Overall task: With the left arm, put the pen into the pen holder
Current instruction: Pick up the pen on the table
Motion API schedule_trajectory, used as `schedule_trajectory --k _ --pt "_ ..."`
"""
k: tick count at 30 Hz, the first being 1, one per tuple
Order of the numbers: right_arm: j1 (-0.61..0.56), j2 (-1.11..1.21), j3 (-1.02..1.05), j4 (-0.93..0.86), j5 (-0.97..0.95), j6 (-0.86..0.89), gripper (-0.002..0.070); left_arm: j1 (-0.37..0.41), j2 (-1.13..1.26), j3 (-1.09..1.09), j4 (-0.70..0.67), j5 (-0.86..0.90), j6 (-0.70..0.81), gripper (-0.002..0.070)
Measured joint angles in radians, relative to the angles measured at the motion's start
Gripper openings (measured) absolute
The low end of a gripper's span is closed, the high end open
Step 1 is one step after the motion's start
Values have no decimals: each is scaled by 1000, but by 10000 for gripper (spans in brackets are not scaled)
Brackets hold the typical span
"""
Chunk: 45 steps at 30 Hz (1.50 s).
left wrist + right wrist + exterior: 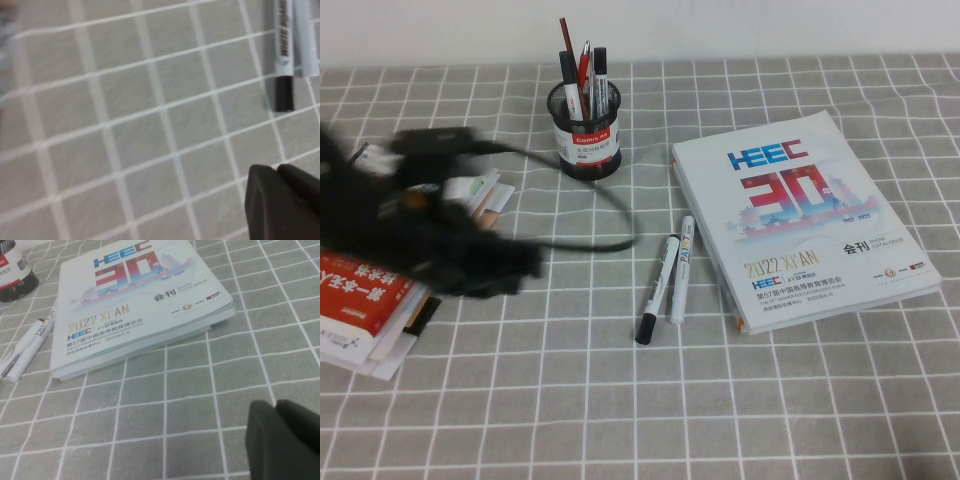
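**Left arm short of the pen, nothing held**

Nearest the lens in the left wrist view is a dark block of the left gripper, low over bare checked cloth; whether its jaws stand apart or together cannot be told, but nothing is between them. In the high view the left arm is a blurred dark mass at the table's left, over a pile of red-and-white booklets.

Outward from there, the pen lies flat on the tablecloth, well to the arm's right, with open cloth between. Its long axis runs roughly toward and away from the robot, slightly slanted, black cap at the near end. The all-white marker lies just beside it, nearly parallel, and past that the HEEC catalogue.

The pen holder stands upright farther back, already crowded with pens.

The right gripper hangs off the catalogue's near right side, jaw state not discernible. The left arm looks the nearer; its grasp should cross the barrel.
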<state>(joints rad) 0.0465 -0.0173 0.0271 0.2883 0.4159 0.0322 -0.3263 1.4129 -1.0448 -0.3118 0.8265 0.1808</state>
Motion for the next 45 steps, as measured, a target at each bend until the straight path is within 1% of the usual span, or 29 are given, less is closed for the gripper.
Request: schedule_trajectory --k 4,12,18,23,28,31,36,38,41,45 --pt "0 0 0 0 0 0 -15 -87 173 -157 43 49 -8 -2" --pt "0 0 0 0 0 0 -15 -203 465 -458 112 146 -8 -2" --pt "0 0 0 0 0 0 -15 -233 620 -643 129 216 -12 -2" --pt "0 0 0 0 0 0 -15 -266 726 -774 184 292 -45 -2" --pt "0 0 0 0 0 0 -15 -287 793 -850 222 346 -55 0" --pt "0 0 0 0 0 0 -15 -285 803 -858 228 351 -55 39" --pt "0 0 0 0 0 0 -15 -275 805 -858 230 347 -55 197" --pt "0 0 0 0 0 0 -15 -271 805 -858 230 339 -57 235" --pt "0 0 0 0 0 0 -15 -270 813 -860 234 328 -58 257" --pt "0 0 0 0 0 0 -15 -270 838 -864 234 318 -59 265"
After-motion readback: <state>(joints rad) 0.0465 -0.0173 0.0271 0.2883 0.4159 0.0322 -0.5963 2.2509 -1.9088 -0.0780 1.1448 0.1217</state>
